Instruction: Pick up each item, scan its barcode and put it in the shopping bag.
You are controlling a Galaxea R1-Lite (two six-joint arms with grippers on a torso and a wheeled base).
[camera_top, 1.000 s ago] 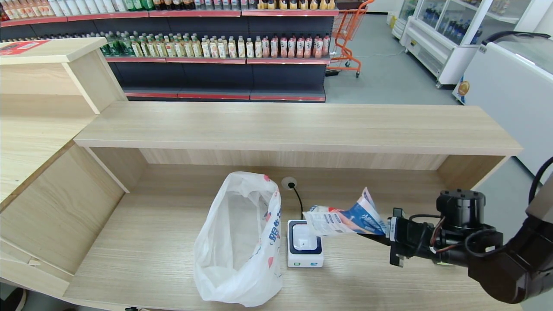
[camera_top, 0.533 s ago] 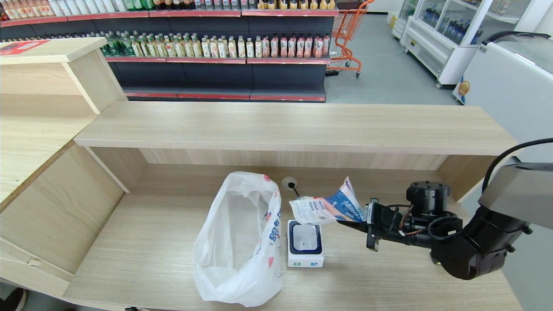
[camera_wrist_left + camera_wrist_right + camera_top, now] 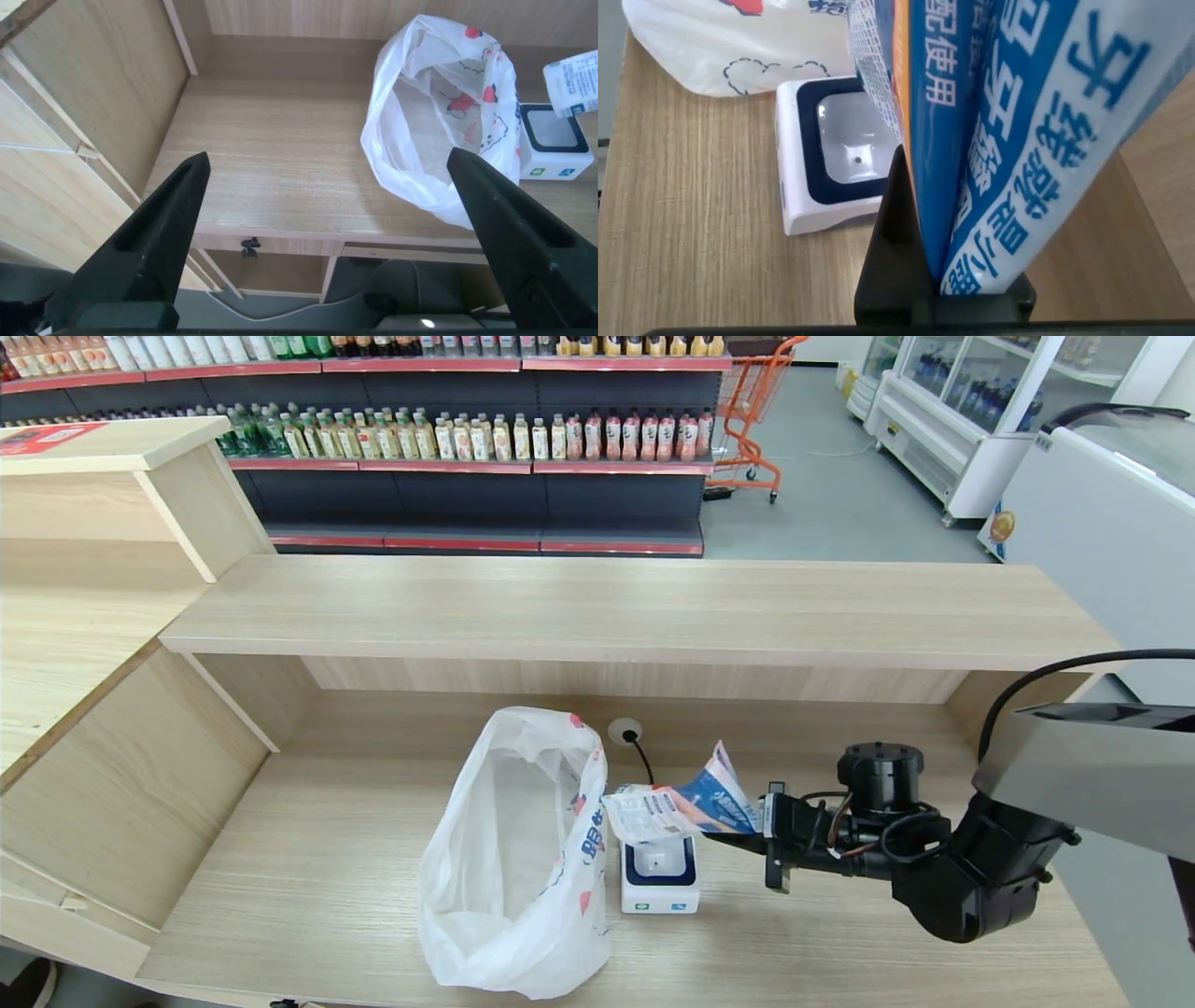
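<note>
Bench (image 3: 327, 877): pale wood-grain laminate, flat.

- One shopping bag (image 3: 518, 859): thin white plastic, crinkled, red and blue print. It stands slumped with its mouth open, touching the scanner's 9 o'clock side.
- One scanner (image 3: 660, 887): small white box with rounded corners and a dark blue frame round a glossy window. One black cable (image 3: 644, 765) runs toward 12 o'clock to a round port.
- One packet (image 3: 677, 807): flat, glossy blue-and-white pouch, creased. It is held in the air just over the scanner, its free end toward the bag.
- Right gripper (image 3: 742, 833): comes in from 3 o'clock, dark fingers (image 3: 896, 233) clamped on the packet's edge.
- Left gripper (image 3: 327, 157): two black tapered fingers (image 3: 159, 233) spread wide, holding nothing, above the bench's near edge at 9 o'clock of the bag.
</note>
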